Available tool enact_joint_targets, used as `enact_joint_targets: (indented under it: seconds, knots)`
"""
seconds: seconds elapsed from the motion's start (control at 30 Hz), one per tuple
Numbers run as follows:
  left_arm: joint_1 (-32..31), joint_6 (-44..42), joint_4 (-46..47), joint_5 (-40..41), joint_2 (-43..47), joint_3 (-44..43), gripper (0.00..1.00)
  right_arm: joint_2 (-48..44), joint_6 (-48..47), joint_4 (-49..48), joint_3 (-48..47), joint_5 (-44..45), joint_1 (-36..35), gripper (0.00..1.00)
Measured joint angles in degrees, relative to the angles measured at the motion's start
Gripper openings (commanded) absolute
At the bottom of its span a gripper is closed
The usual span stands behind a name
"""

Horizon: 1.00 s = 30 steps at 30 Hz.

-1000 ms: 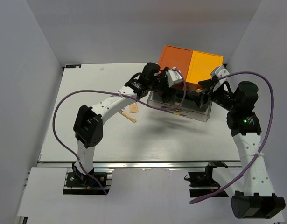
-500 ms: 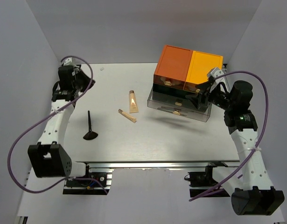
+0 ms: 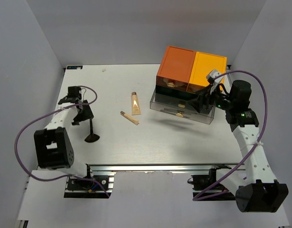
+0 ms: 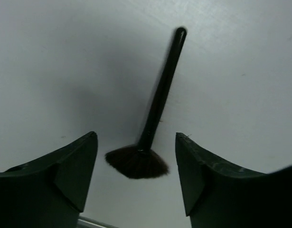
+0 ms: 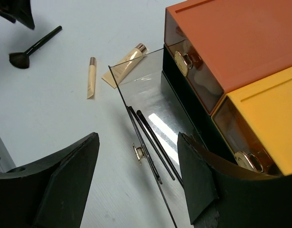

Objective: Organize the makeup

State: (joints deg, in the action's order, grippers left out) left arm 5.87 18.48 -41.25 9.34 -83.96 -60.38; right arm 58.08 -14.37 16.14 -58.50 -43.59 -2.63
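left gripper (image 4: 135,137) spread over fan brush (image 4: 160,95), empty | right gripper (image 5: 137,137) spread, empty | right wrist alone: pencils (image 5: 155,145) in drawer (image 5: 141,80)

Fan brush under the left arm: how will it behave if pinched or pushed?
The brush has a thin, straight handle, so it is probably stiff and light. The handle looks round and glossy: it may roll or slip if nudged sideways on the smooth table. The flared bristles look soft and would likely splay if pinched; the handle seems the safer grip.

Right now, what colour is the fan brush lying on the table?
The fan brush is black with dark brown bristles; the left wrist view shows it best.
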Motion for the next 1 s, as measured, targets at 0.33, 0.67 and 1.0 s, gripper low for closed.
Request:
enact_joint_targets:
  seconds: [0.33, 0.67, 1.0]
  knots:
    - [-0.02, -7.58, 6.56, -5.07, -12.9, 0.9, 0.58, 1.16, -1.46, 2.34, -1.07, -1.36, -1.05, 0.71]
    - [-2.03, -9.75, 10.95, -4.5, -17.22, -0.96, 0.43, 2.1, -1.46, 3.32, -1.97, -1.07, -1.2, 0.71]
    - [-2.27, -7.58, 13.53, -6.86, -17.07, -0.72, 0.0, 2.29, -1.49, 3.45, -2.27, -0.2, -1.2, 0.71]
